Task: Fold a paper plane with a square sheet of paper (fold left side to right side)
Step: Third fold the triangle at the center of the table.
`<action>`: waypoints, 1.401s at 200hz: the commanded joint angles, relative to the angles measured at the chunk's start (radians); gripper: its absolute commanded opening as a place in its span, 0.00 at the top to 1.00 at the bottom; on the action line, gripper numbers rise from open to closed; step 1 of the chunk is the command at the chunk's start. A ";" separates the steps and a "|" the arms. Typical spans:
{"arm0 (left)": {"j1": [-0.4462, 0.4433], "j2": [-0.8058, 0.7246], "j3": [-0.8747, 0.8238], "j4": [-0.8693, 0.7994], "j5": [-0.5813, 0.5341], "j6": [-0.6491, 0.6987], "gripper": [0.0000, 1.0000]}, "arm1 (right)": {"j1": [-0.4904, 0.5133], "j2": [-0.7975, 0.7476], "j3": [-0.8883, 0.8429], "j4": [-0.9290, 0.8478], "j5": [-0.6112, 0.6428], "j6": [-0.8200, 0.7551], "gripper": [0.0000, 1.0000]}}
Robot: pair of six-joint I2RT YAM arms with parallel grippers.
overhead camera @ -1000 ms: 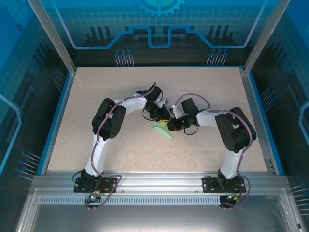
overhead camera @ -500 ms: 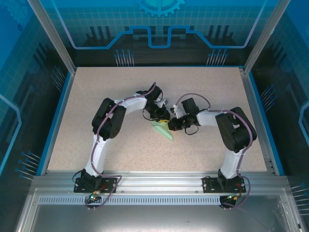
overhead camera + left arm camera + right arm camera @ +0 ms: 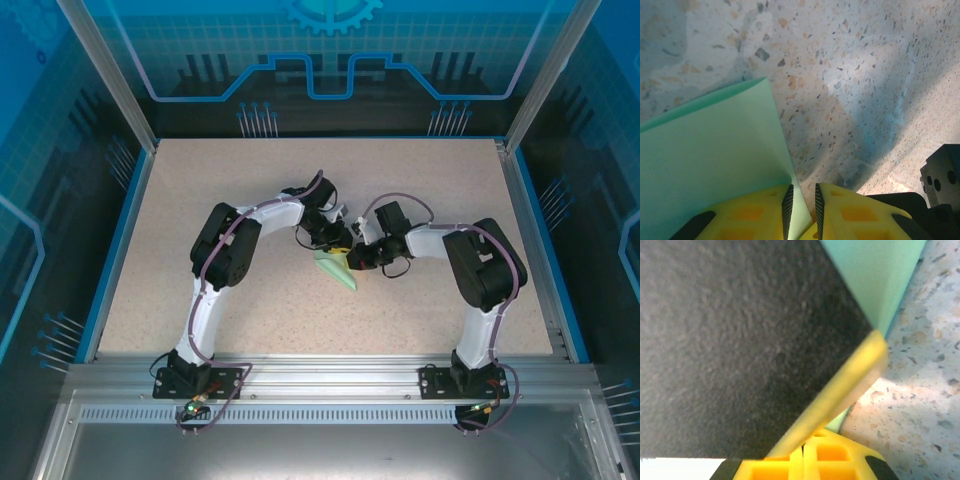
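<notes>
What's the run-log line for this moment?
left pincer: part open at paper edge | right pincer: at paper, grip unclear | paper: folded to a point, mid table | phase: folding

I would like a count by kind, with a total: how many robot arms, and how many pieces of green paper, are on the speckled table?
Robot arms: 2, the left arm and the right arm
Pieces of green paper: 1
Total: 3
</notes>
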 commanded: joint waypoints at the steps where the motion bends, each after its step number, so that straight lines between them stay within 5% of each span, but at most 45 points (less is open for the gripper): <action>1: -0.009 0.024 -0.014 -0.067 -0.053 -0.006 0.73 | -0.013 0.043 0.012 -0.061 0.025 -0.003 1.00; 105: 0.099 -0.080 0.102 -0.175 -0.018 -0.016 0.50 | -0.014 0.070 0.022 -0.097 0.036 -0.015 1.00; 170: 0.092 -0.307 -0.231 0.036 0.073 -0.105 0.70 | -0.014 0.069 0.024 -0.098 0.029 -0.021 1.00; 205: 0.049 -0.339 -0.337 0.142 0.126 -0.164 0.72 | -0.013 0.071 0.029 -0.107 0.029 -0.026 1.00; 280: 0.016 -0.257 -0.346 0.130 0.050 -0.161 0.73 | -0.012 0.073 0.033 -0.116 0.033 -0.030 1.00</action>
